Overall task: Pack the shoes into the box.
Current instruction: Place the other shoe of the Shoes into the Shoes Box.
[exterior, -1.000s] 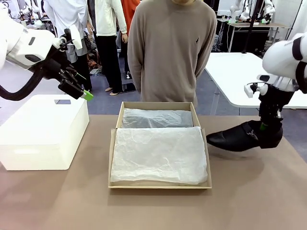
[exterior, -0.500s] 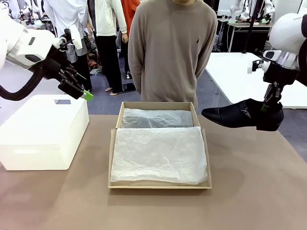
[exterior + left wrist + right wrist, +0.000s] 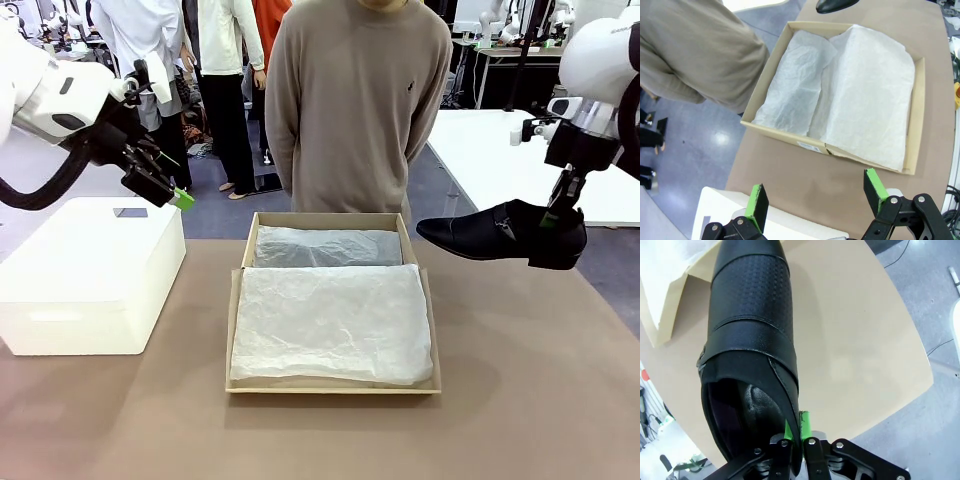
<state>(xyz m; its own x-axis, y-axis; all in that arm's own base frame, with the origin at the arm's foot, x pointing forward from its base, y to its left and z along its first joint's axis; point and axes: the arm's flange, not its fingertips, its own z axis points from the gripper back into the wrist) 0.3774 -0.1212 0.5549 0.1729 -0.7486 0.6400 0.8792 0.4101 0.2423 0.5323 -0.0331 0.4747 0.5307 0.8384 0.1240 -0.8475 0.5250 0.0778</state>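
Observation:
A black leather shoe [image 3: 495, 235] hangs in the air to the right of the box, toe pointing left toward it. My right gripper [image 3: 553, 218] is shut on the shoe's heel collar; in the right wrist view the green pads [image 3: 805, 424] pinch the rim of the shoe [image 3: 750, 340]. The brown cardboard box [image 3: 333, 385] lies in the middle of the table, lined with white tissue paper [image 3: 330, 320]. My left gripper [image 3: 170, 185] hovers open above the white box at the left. In the left wrist view its fingers [image 3: 759, 205] stand wide apart, and the box [image 3: 785, 142] lies beyond them.
A large white box [image 3: 90, 275] stands on the table at the left. A person in a beige sweater [image 3: 355, 100] stands at the far side behind the cardboard box. A white table [image 3: 505, 160] is at the back right. Brown tabletop [image 3: 520, 400] lies bare in front and to the right.
My right gripper has lifted the shoe off the table and carried it up and slightly left toward the box. The left arm has not moved.

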